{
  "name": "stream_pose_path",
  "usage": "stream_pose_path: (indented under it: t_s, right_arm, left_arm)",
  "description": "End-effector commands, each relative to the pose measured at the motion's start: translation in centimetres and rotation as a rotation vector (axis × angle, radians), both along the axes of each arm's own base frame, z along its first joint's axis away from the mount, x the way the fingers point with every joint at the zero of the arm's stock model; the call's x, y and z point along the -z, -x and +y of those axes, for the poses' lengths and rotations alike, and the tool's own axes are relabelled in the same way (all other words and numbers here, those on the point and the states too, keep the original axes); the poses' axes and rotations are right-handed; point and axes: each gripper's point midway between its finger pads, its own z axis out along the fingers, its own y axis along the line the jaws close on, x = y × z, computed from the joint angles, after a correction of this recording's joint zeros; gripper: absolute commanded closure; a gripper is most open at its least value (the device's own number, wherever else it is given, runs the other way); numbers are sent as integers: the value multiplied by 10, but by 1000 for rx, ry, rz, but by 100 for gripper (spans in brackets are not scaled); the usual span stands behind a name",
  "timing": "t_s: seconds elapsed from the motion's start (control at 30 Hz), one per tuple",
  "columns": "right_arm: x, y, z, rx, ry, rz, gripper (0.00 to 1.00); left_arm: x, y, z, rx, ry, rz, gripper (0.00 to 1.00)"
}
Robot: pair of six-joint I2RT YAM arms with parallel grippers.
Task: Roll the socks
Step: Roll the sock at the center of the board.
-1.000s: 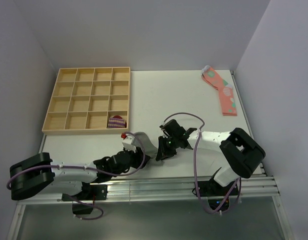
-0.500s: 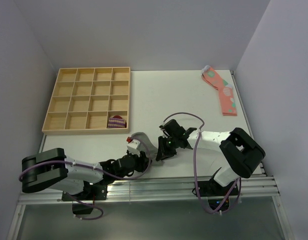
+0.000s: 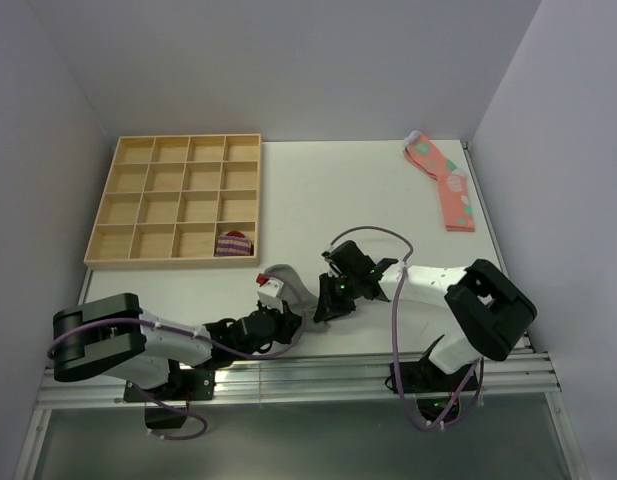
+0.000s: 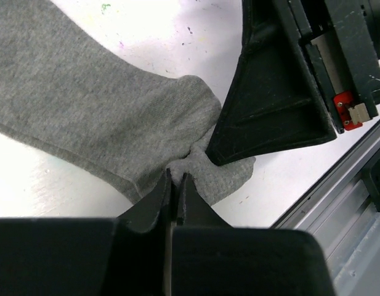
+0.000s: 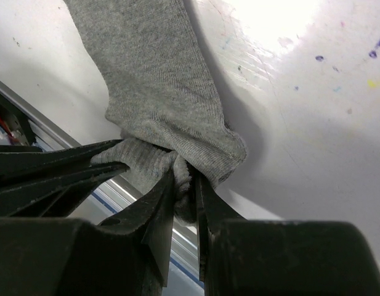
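both the left gripper (image 4: 175,179) and right gripper (image 5: 185,179) pinch one end of the grey sock (image 4: 85,105), its length running away from them.

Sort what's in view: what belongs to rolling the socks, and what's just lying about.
In the job: grey sock; left gripper and right gripper, both pinching it.
Lying about: pink socks; tray; purple bundle in one tray compartment.
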Motion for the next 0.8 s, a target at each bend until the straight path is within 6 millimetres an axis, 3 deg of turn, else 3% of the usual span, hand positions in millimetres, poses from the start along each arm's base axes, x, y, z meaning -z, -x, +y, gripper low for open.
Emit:
stream_pose_path:
  t_s: [0.0,0.07,0.27,0.47,0.77]
  right_arm:
    - [23,20,-34,25,137,37,81]
    - [16,15,-33,54,117,-1,72]
    - [-9,-3,-29,112,63,-117,58]
    - [-23,-18,-28,146,44,-201,59]
    - [-68,-41,-12,151,-188,-479,57]
  left_arm:
    - [14,4,6,-12,-37,38,100]
    - [17,8,7,-7,-32,57,100]
    - [25,17,9,23,-41,97,100]
    - [32,21,9,19,-61,145,100]
    - [46,31,22,-21,-77,242,100]
